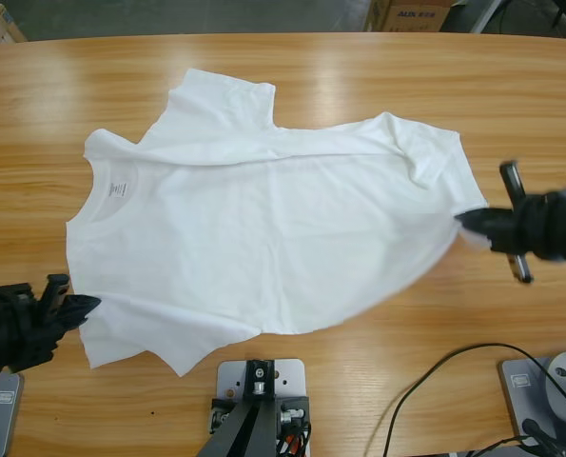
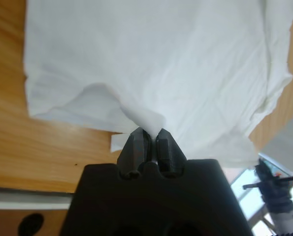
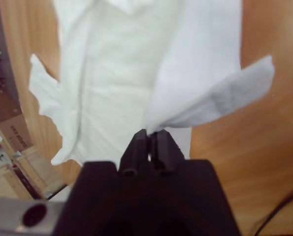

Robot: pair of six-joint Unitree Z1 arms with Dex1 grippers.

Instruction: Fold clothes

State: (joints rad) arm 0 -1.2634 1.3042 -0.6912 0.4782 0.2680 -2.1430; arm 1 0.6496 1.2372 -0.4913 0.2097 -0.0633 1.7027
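A black cable [image 1: 425,381] lies on the near edge of the wooden table [image 1: 359,67]. The T-shirt [image 1: 263,238] is spread mid-table. The left gripper [image 1: 90,305] pinches its near sleeve, the right gripper [image 1: 461,220] its hem, jaws together. Cartons [image 1: 411,13] stand beyond.

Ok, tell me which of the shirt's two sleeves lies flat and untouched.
The sleeve on the table's far side, lying spread flat. The other, at the near edge, is pinched by the left end effector.
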